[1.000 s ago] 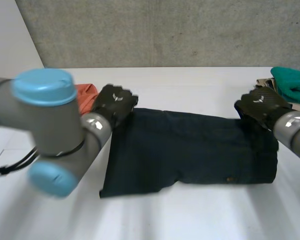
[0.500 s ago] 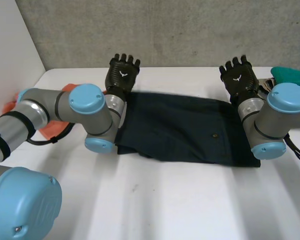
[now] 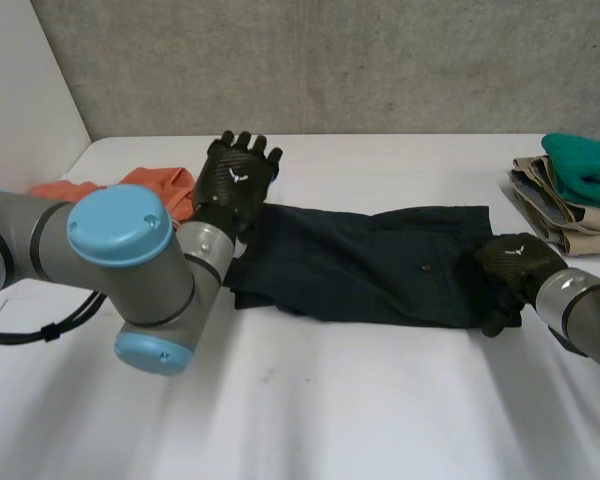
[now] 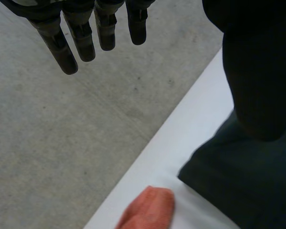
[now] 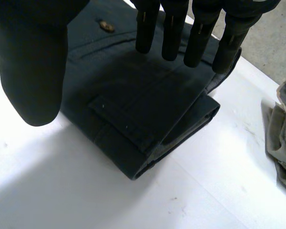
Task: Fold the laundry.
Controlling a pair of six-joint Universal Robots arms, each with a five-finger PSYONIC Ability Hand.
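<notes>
Head, trousers: navy trousers [image 3: 360, 265] folded to a strip on white table [image 3: 330, 400], long axis across it, hand to hand
Head, L: left hand [image 3: 235, 180] above strip's L end, orange cloth [image 3: 155, 185] beside
Head, R: right hand [image 3: 510, 265] at R end; teal-on-beige pile [image 3: 570, 195] near
L wrist: fingers straight, spread, in air, holding nothing
R wrist: fingers straight, thumb apart, no grip; folded end w/ button [image 5: 104, 25] under palm

White table [image 3: 380, 400] against a grey concrete wall [image 3: 380, 60]; even light
</notes>
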